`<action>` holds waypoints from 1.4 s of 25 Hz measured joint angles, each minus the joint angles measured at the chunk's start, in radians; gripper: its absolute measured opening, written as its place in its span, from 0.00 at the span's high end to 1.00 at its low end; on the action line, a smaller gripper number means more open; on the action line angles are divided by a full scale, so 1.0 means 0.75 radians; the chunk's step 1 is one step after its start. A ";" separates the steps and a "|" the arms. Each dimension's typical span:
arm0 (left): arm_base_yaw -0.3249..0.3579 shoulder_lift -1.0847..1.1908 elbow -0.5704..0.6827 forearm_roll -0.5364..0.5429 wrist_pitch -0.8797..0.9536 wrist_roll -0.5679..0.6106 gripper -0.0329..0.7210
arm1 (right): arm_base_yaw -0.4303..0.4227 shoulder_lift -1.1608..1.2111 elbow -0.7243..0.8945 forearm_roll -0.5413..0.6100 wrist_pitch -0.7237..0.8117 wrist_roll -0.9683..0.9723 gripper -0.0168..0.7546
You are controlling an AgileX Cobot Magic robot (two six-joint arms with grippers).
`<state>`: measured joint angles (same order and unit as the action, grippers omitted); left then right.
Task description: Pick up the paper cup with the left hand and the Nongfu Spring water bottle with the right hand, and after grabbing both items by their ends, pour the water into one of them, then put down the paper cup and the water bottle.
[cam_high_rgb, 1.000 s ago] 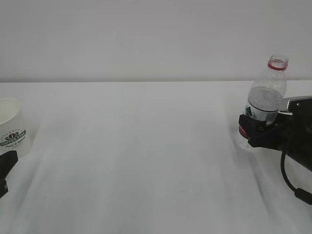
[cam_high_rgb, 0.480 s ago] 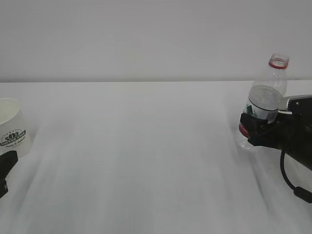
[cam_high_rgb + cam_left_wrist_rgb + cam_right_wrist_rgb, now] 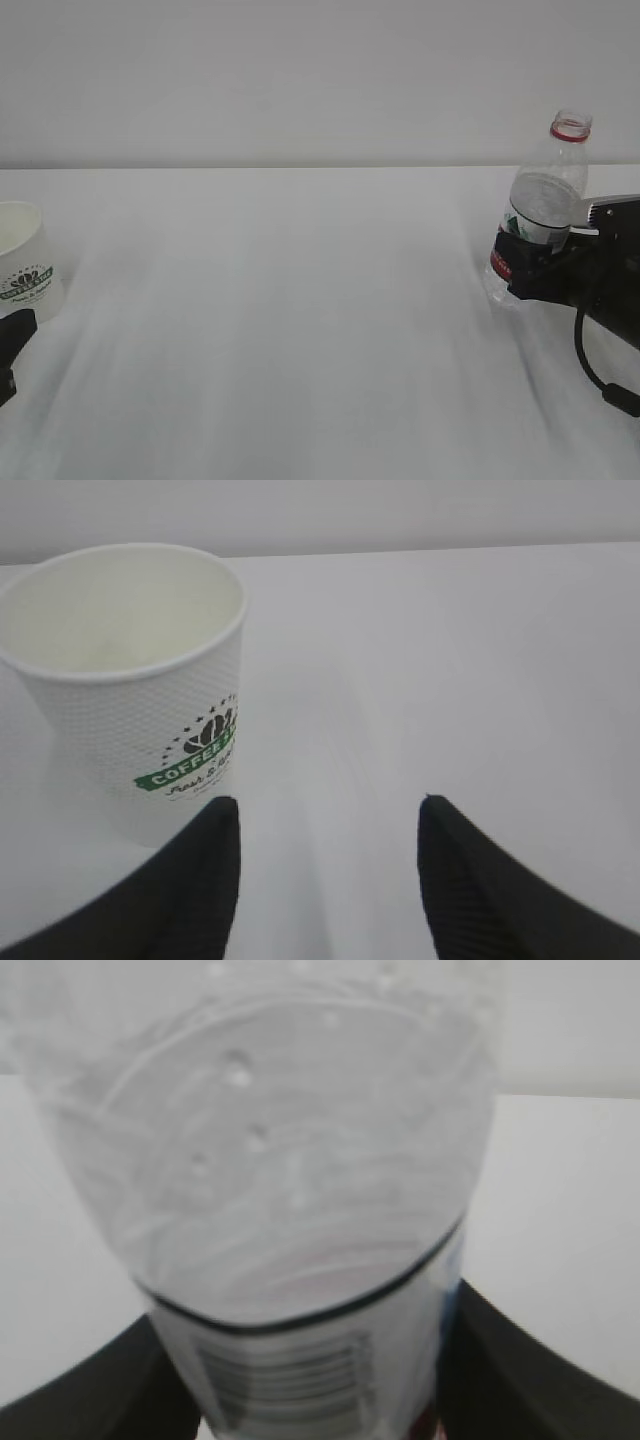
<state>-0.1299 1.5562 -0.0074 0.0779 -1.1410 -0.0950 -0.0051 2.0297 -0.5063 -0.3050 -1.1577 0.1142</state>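
My right end effector [image 3: 522, 268] has its fingers against both sides of the Nongfu Spring water bottle [image 3: 540, 215], upright on the worktop [image 3: 300, 300]. My left end effector [image 3: 325, 875] is spread, the paper cup [image 3: 130, 680] just beside one fingertip.

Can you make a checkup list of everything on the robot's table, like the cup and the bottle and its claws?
Surface: white table, bare between the two things.
Cup: upright at the table's left edge, looks empty, green logo on its side.
Bottle: upright on the right, cap off, red neck ring; water level hard to tell.
Clutter: nothing seen.
Left claw: open, the cup up against its left finger, not between the two.
Right claw: one finger on each side of the bottle at its label; whether it grips yet cannot be told.
Cables: a black cable loops under the right arm.
Surroundings: plain white wall behind.
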 joint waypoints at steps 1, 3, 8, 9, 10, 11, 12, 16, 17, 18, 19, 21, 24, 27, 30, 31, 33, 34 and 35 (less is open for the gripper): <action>0.000 0.000 0.000 0.000 0.000 0.000 0.40 | 0.000 0.000 0.000 0.000 0.000 0.000 0.38; 0.000 0.000 0.000 0.000 0.000 0.000 0.40 | 0.000 0.000 0.000 0.000 0.000 0.000 0.38; 0.000 0.000 0.000 0.000 0.000 0.000 0.40 | 0.000 0.000 0.000 -0.032 0.000 0.000 0.38; 0.000 0.000 0.000 0.002 0.000 0.000 0.40 | 0.000 0.000 0.000 -0.039 0.000 0.000 0.38; 0.000 0.000 0.000 0.002 0.000 0.000 0.40 | 0.000 0.000 0.000 -0.049 0.000 0.000 0.38; 0.000 0.000 0.000 0.002 0.000 0.000 0.40 | 0.000 0.000 0.000 -0.057 0.000 0.000 0.38; 0.000 0.000 0.000 0.002 0.000 0.000 0.40 | 0.000 0.000 0.006 -0.063 0.000 0.000 0.38; 0.000 0.000 0.000 0.002 0.000 0.000 0.40 | 0.000 -0.042 0.049 -0.075 0.017 0.000 0.38; 0.000 0.000 0.000 0.002 0.000 0.000 0.40 | 0.000 -0.055 0.061 -0.078 0.025 0.002 0.38; 0.000 0.000 0.000 0.002 0.000 0.000 0.40 | 0.000 -0.070 0.073 -0.079 0.039 0.002 0.38; 0.000 0.000 0.000 0.002 0.000 0.000 0.41 | 0.000 -0.083 0.085 -0.080 0.048 0.004 0.38; 0.000 0.000 0.000 0.002 0.000 0.000 0.40 | 0.000 -0.109 0.107 -0.082 0.061 0.018 0.38; 0.000 0.000 0.000 0.002 0.000 0.000 0.41 | 0.000 -0.145 0.147 -0.082 0.074 0.026 0.38; 0.000 0.000 0.000 0.002 0.000 0.000 0.41 | 0.000 -0.196 0.189 -0.082 0.084 0.026 0.38; 0.000 0.000 0.000 0.002 0.000 0.000 0.41 | -0.001 -0.250 0.232 -0.079 0.086 0.029 0.38; 0.000 0.000 0.000 0.002 0.000 0.000 0.41 | -0.001 -0.264 0.244 -0.072 0.086 0.032 0.38; 0.000 0.002 0.000 0.002 0.000 0.000 0.41 | -0.001 -0.297 0.272 -0.069 0.089 0.037 0.38; 0.000 0.002 0.000 0.002 0.000 0.000 0.41 | -0.001 -0.306 0.281 -0.067 0.089 0.042 0.38; 0.000 0.002 0.000 0.003 0.000 0.000 0.41 | -0.001 -0.318 0.292 -0.066 0.089 0.047 0.38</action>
<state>-0.1299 1.5579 -0.0074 0.0800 -1.1410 -0.0950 -0.0058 1.7915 -0.2874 -0.3547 -1.0907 0.1496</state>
